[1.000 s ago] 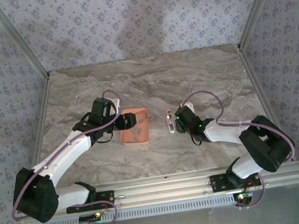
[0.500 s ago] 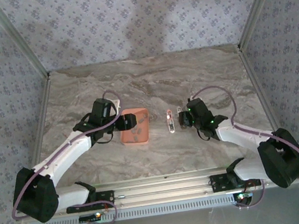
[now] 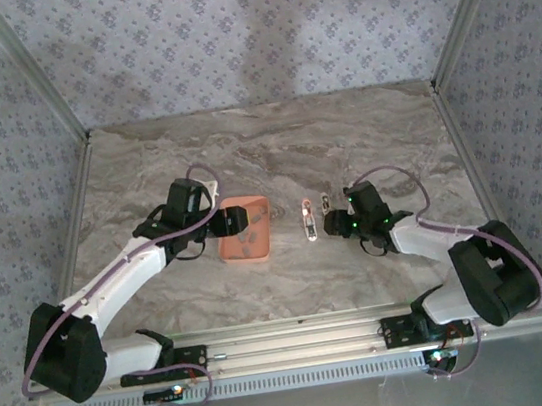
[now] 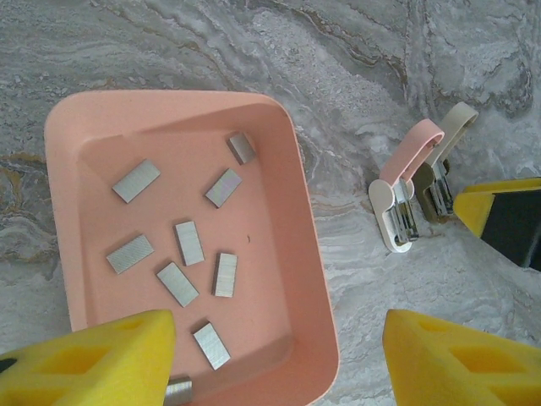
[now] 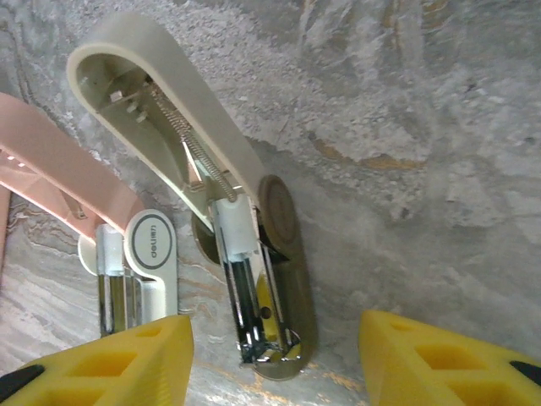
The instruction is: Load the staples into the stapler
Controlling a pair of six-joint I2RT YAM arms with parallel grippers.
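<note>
Several small grey staples (image 4: 188,243) lie loose in the salmon-pink tray (image 4: 308,220). My left gripper (image 4: 275,372) hovers open over the tray's left side, one yellow pad above the staples and one over the table, holding nothing. Right of the tray (image 3: 266,232) lie a pink stapler (image 3: 307,220) and a tan stapler (image 3: 325,202). The tan stapler (image 5: 237,245) has its lid flipped back and its metal channel bare. My right gripper (image 5: 275,372) stands open around that stapler's front end without touching it. The pink stapler (image 5: 152,254) lies just left of it.
The marble table (image 3: 274,152) is bounded by patterned walls on three sides and a metal rail (image 3: 300,340) at the near edge. My left gripper (image 3: 215,223) is at the tray's left side and my right gripper (image 3: 331,223) is beside the staplers.
My right gripper has opened and drawn back to the right, uncovering the tan stapler. The left arm and the tray have not moved.
</note>
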